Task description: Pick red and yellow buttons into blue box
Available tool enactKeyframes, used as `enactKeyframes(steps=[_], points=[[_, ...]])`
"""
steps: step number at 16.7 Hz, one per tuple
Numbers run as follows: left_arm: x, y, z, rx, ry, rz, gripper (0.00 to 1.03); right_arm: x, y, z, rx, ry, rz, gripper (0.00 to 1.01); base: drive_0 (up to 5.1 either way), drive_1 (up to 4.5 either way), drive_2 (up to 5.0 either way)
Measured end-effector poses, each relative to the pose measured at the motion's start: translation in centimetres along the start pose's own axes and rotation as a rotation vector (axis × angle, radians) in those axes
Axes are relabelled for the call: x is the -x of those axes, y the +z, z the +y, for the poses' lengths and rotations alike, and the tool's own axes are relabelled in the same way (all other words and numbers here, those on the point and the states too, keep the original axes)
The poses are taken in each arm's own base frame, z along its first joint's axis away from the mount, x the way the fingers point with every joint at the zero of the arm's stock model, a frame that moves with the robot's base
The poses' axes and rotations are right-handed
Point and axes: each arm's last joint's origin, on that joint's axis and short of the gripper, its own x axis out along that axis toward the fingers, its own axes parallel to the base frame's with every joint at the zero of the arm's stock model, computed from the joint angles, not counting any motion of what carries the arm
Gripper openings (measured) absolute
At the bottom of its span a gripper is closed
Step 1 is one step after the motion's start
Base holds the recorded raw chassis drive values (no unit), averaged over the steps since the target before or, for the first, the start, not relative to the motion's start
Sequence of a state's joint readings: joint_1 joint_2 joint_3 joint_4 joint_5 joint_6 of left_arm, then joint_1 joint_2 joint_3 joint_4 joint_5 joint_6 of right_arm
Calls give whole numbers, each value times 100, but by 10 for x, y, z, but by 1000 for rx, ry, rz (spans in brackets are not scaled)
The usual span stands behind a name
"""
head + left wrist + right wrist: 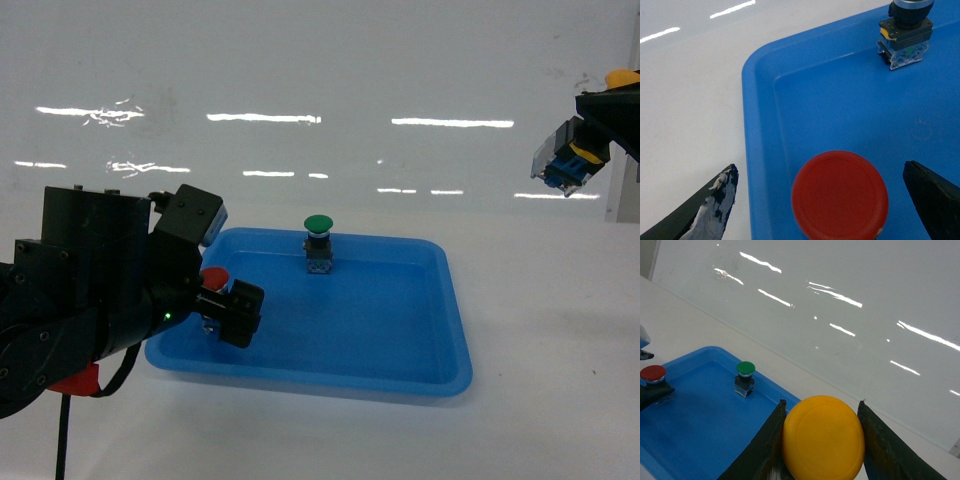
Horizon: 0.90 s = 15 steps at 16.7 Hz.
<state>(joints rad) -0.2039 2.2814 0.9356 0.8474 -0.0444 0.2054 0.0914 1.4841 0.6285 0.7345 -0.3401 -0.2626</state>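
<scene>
The red button (840,196) stands on its base near the left edge of a shallow blue tray (385,325). My left gripper (820,167) is open around it, one finger on each side, both apart from the red cap (214,276). Up at the far right, clear of the table, my right gripper (822,402) is shut on the yellow button (822,437). In the head view its yellow cap (622,77) shows above the fingers and its base hangs toward the lower left. The blue box is the tray.
A green-capped button (318,226) stands upright at the back of the tray, also seen in the left wrist view (905,30) and the right wrist view (745,369). White tabletop surrounds the tray, and a glossy white wall is behind.
</scene>
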Motion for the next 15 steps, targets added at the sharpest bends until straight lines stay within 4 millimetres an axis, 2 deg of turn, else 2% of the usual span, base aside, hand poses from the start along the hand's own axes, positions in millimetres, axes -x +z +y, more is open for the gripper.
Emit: enactKeyframes(steps=[2,3,4,5,7,11,15], points=[[-4,-1,-3,-6,-1,7,98,0,0,0,0,0,0,35,0,0,0],[-4,-1,-4,-9,-1,6,79,0,0,0,0,0,0,35,0,0,0],[-4,-1,-4,-9,-1,6,48,0,0,0,0,0,0,35,0,0,0],[-4,-1,-4,-8,-1,6,33,0,0,0,0,0,0,35,0,0,0],[4,-3,-1,-5,8,-11,33,0,0,0,0,0,0,35,0,0,0],[34,4,11,3,40,-81,33,0,0,0,0,0,0,35,0,0,0],[98,36,24,10,78,-264,33,0,0,0,0,0,0,35,0,0,0]])
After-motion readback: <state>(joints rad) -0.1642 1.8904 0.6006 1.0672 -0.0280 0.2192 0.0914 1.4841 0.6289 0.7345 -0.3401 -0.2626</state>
